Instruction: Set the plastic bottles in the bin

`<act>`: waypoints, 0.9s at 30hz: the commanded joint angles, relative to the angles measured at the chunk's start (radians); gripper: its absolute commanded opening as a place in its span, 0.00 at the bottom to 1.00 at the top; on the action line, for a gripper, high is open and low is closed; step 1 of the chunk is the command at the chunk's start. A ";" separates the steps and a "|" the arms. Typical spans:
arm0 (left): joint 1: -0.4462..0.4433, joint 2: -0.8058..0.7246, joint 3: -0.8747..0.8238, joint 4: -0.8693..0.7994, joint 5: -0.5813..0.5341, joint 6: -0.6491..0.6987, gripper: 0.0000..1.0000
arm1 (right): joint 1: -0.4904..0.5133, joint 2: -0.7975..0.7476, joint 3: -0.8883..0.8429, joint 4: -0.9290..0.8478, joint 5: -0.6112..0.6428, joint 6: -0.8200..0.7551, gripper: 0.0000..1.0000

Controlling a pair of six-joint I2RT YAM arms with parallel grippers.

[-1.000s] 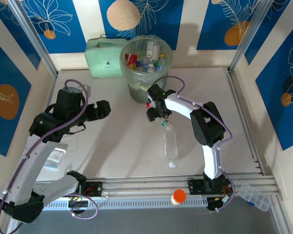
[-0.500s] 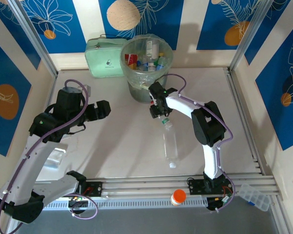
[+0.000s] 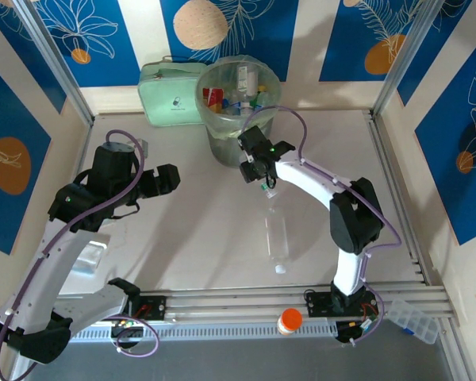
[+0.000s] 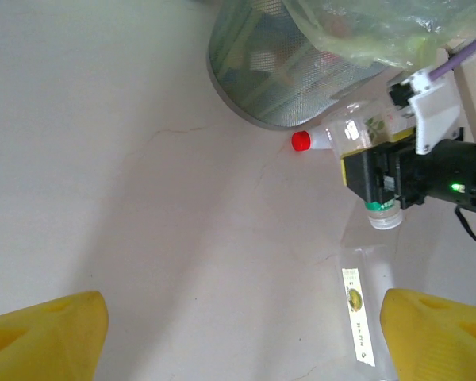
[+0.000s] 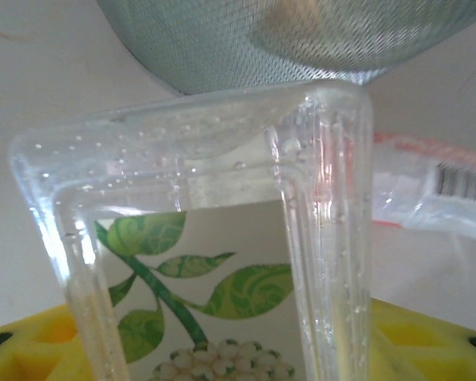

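While the left gripper (image 3: 168, 178) is idling wide open, the right gripper (image 3: 255, 171), having shifted from the long clear bottle (image 3: 277, 238) to the foot of the bin (image 3: 222, 147), has closed on the clear leaf-label bottle (image 4: 351, 135) from there, pick made, lift under way.

Bin (image 3: 218, 139) upright, holding bottles (image 3: 246, 99); red-capped bottle (image 4: 337, 136) beside it; clear bottle (image 3: 277, 236) lying flat.
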 commanded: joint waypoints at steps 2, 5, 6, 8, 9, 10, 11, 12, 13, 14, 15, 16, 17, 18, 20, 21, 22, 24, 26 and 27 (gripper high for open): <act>0.007 -0.010 0.013 0.014 -0.007 0.001 0.89 | 0.021 -0.118 -0.029 -0.002 0.054 -0.007 0.52; 0.007 -0.009 0.025 0.016 -0.009 0.004 0.89 | 0.050 -0.197 -0.053 -0.022 0.059 -0.005 0.52; 0.007 -0.010 0.029 0.017 -0.012 0.006 0.88 | 0.064 -0.225 -0.062 -0.031 0.059 -0.006 0.52; 0.007 -0.010 0.038 0.016 -0.018 0.009 0.89 | 0.095 -0.272 -0.071 -0.062 0.059 -0.003 0.52; 0.007 -0.010 0.042 0.016 -0.021 0.010 0.88 | 0.112 -0.298 -0.073 -0.077 0.057 0.001 0.52; 0.007 -0.010 0.045 0.017 -0.022 0.011 0.89 | 0.125 -0.319 -0.072 -0.089 0.050 0.005 0.52; 0.007 -0.009 0.048 0.019 -0.019 0.012 0.89 | 0.139 -0.343 -0.066 -0.103 0.039 0.011 0.52; 0.007 -0.008 0.049 0.030 -0.004 0.015 0.89 | 0.147 -0.365 -0.054 -0.116 0.018 0.015 0.52; 0.007 -0.008 0.048 0.044 0.016 0.019 0.89 | 0.148 -0.379 -0.036 -0.130 -0.008 0.018 0.52; 0.007 -0.007 0.044 0.061 0.036 0.017 0.89 | 0.147 -0.391 -0.014 -0.137 -0.029 0.018 0.51; 0.007 -0.006 0.043 0.074 0.051 0.013 0.89 | 0.141 -0.398 0.013 -0.140 -0.047 0.022 0.51; 0.007 -0.003 0.041 0.083 0.060 0.010 0.88 | 0.131 -0.402 0.039 -0.141 -0.066 0.025 0.51; 0.007 0.000 0.041 0.089 0.066 0.007 0.88 | 0.114 -0.396 0.077 -0.141 -0.090 0.030 0.51; 0.007 0.003 0.042 0.092 0.069 0.006 0.88 | 0.094 -0.385 0.124 -0.141 -0.117 0.038 0.51; 0.007 0.009 0.047 0.095 0.073 0.006 0.88 | 0.047 -0.355 0.218 -0.139 -0.163 0.060 0.50; 0.007 0.010 0.049 0.095 0.074 0.007 0.88 | 0.022 -0.338 0.263 -0.135 -0.190 0.074 0.50; 0.007 0.010 0.051 0.097 0.076 0.008 0.88 | -0.012 -0.316 0.314 -0.130 -0.223 0.097 0.50; 0.007 0.011 0.052 0.097 0.077 0.006 0.88 | -0.079 -0.269 0.397 -0.103 -0.285 0.152 0.50; 0.007 0.014 0.051 0.097 0.080 0.004 0.88 | -0.147 -0.205 0.482 -0.067 -0.344 0.237 0.50; 0.007 0.016 0.050 0.098 0.083 0.001 0.88 | -0.175 -0.170 0.521 -0.055 -0.377 0.275 0.50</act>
